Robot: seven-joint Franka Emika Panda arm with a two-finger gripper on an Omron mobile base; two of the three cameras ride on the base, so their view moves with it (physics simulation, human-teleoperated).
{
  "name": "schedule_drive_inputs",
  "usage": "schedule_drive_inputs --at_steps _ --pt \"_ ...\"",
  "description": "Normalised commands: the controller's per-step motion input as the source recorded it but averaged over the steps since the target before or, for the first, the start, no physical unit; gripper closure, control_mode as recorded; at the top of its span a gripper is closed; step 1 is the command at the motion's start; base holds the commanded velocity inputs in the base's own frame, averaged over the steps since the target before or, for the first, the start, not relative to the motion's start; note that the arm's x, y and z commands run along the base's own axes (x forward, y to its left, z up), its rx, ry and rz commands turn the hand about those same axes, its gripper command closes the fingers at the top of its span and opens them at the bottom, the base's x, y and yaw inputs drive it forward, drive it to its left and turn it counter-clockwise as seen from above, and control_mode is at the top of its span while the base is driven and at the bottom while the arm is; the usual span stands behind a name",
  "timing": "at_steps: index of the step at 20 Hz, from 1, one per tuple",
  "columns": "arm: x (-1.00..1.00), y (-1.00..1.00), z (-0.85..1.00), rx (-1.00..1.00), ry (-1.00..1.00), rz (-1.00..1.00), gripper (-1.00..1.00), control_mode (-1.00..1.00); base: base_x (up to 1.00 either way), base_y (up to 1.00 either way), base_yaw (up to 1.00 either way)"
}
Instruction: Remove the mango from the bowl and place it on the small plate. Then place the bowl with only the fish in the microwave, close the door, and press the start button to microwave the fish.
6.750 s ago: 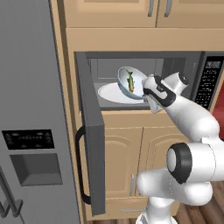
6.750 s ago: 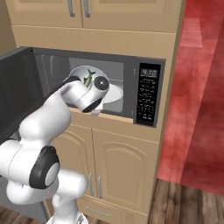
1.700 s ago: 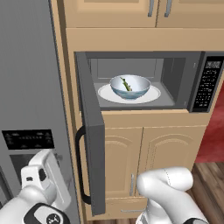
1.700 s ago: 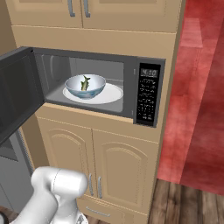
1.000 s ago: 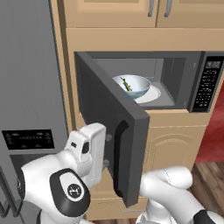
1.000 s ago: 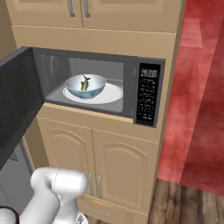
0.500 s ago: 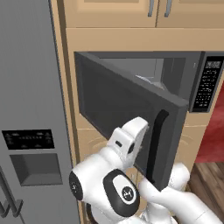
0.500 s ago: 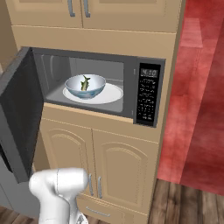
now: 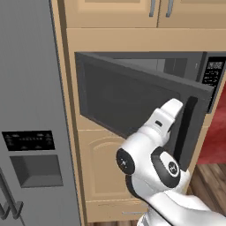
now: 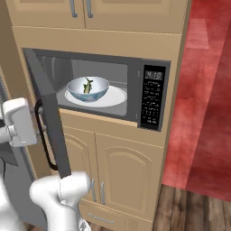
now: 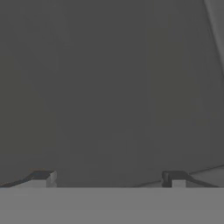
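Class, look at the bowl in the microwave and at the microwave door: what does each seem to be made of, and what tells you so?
The bowl looks like glazed ceramic, or perhaps glass: pale blue-white with a glossy sheen on its wall. The door looks like matte dark grey metal or plastic: flat, even tone, no highlights, with a darker window panel.

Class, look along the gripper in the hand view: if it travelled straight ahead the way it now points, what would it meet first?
Most likely the door: its flat dark grey face spans the hand view just beyond the open gripper. How near it is cannot be judged, though the tips look close to it.
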Motion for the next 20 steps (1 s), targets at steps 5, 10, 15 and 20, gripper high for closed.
schedule_drive_inputs --at_steps 5,10,15,20 --pt "0.84 -0.61 0.08 0.09 0.02 0.07 -1.00 -1.00 0.00 0.00 0.00" --pt "1.00 -0.35 0.00 0.08 0.03 0.15 -1.00 -1.00 0.00 0.00 0.00" --pt "0.95 -0.28 0.00 0.04 0.00 0.19 -1.00 -1.00 0.00 0.00 0.00" --pt "0.94 -0.23 0.00 0.06 0.00 0.20 -1.00 -1.00 0.00 0.00 0.00"
